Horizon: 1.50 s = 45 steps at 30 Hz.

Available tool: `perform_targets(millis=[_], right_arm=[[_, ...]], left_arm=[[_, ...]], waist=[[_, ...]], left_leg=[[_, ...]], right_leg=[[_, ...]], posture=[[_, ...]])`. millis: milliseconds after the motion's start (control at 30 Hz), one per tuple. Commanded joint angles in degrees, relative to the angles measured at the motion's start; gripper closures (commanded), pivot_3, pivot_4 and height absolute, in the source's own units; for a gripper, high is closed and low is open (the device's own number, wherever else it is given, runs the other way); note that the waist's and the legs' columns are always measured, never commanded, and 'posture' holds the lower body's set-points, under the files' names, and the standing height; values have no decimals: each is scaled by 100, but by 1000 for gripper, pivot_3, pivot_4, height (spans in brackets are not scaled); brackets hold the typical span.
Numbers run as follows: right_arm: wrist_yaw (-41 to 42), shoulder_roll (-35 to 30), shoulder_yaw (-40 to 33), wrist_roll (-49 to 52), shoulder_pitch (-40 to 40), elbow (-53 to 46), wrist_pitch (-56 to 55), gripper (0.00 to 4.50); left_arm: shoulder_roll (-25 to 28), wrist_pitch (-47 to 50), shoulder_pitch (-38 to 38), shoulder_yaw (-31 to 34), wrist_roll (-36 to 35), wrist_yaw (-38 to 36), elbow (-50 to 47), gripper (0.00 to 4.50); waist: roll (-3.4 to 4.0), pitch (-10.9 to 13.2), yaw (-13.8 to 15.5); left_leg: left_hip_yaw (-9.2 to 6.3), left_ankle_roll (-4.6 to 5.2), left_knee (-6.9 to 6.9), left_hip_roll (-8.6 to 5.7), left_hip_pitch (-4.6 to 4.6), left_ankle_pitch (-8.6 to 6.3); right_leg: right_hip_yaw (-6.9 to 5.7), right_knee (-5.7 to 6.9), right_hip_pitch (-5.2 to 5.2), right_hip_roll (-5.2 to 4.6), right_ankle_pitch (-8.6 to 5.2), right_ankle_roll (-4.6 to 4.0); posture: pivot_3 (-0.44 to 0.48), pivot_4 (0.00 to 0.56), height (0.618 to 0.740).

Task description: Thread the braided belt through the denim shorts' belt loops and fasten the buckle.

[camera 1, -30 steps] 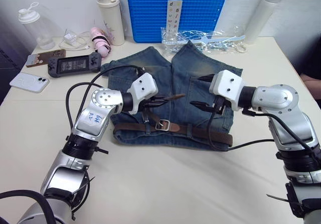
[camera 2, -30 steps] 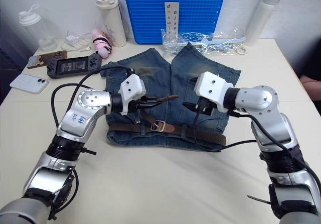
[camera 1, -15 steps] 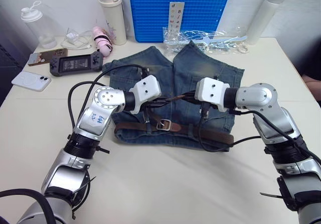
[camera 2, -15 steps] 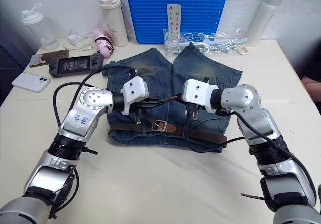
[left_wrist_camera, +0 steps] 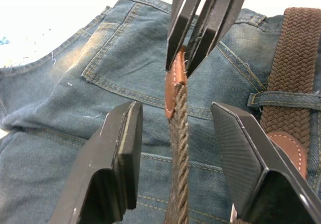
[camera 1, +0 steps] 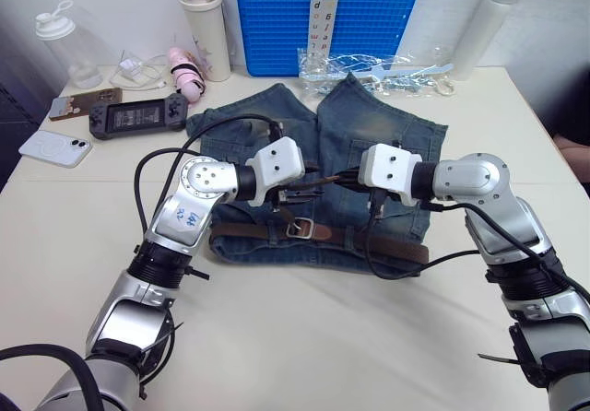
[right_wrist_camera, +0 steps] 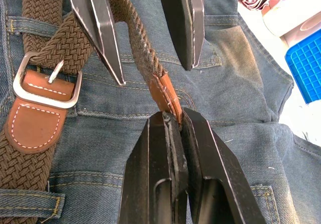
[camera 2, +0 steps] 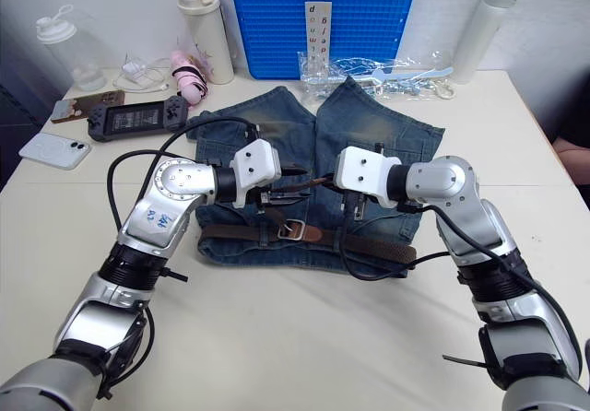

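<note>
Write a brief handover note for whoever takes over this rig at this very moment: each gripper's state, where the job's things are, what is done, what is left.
Right gripper: shut on the belt's leather tip.
Left gripper: open, fingers either side of the braided belt.
Denim shorts: flat on the table; belt along the waistband, under at least one belt loop.
Buckle: tip through it.
Left: pull the strap tight and fasten.

My two head eyes look forward and down over the whole table [camera 1: 304, 337], while my wrist cameras sit close, facing each other across the denim shorts [left_wrist_camera: 75, 83].
</note>
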Motion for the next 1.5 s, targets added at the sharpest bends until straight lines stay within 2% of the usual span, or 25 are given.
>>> perform_targets(millis=[33,67,100,333,467,667,800,1000,1433,1500], right_arm=[[-11,-15,-170,111,4,-233,60,4500],[-12,-14,-177,124,8,-247,79,4500],[-7,-6,-185,149,10,-260,104,4500],[-29,129,-336,484,83,-469,514,4500],[64,70,-386,669,288,-828,863,3048],[-126,-132,-51,336,1172,-1689,828,402],[-438,25,286,-74,1408,-1789,594,402],[-956,154,767,-944,1566,-1442,62,402],[-1169,266,623,-1208,1418,-1206,-76,402],[-1146,256,610,-1204,1376,-1203,-59,907]], left_arm=[[-77,-213,-197,29,28,-12,52,3659],[-89,-245,-209,16,47,-13,79,4308],[-121,-255,-228,10,45,-20,119,4479],[-226,-236,-260,74,3,-22,336,4479],[-103,-182,-267,186,18,3,467,4500],[240,-273,-217,265,43,-130,600,4500],[303,-342,-225,240,56,-200,689,4500],[257,-441,-347,184,122,-283,813,4500],[278,-612,-328,160,197,-399,847,4500],[291,-640,-315,147,212,-427,845,4500]], waist=[[0,0,-1],[0,0,-1],[0,0,0],[0,0,1],[0,0,1],[0,0,3],[0,0,1],[0,-1,-2],[0,-1,-11],[-1,-1,-13]], left_leg=[[1,0,0,0,0,0],[2,0,0,0,-1,0],[2,0,0,0,-1,0],[2,1,1,-1,-2,0],[2,1,1,-1,-2,1],[4,1,1,-1,-4,1],[9,3,5,-4,-4,2],[9,3,7,-3,-3,2],[10,3,9,-3,-3,3],[11,3,9,-3,-3,3]], right_leg=[[0,1,-1,0,0,0],[1,1,-2,-1,0,0],[1,1,-2,-2,0,0],[0,3,-3,-3,0,0],[0,7,-4,-2,0,0],[0,12,-11,-4,0,0],[5,14,-12,-7,0,0],[4,17,-14,-5,0,0],[6,21,-15,-4,0,0],[7,23,-17,-3,0,0]], posture=[[0,150,689],[0,150,689],[0,150,689],[0,150,689],[0,150,689],[0,150,689],[0,150,689],[0,150,689],[0,150,689],[0,150,689]])
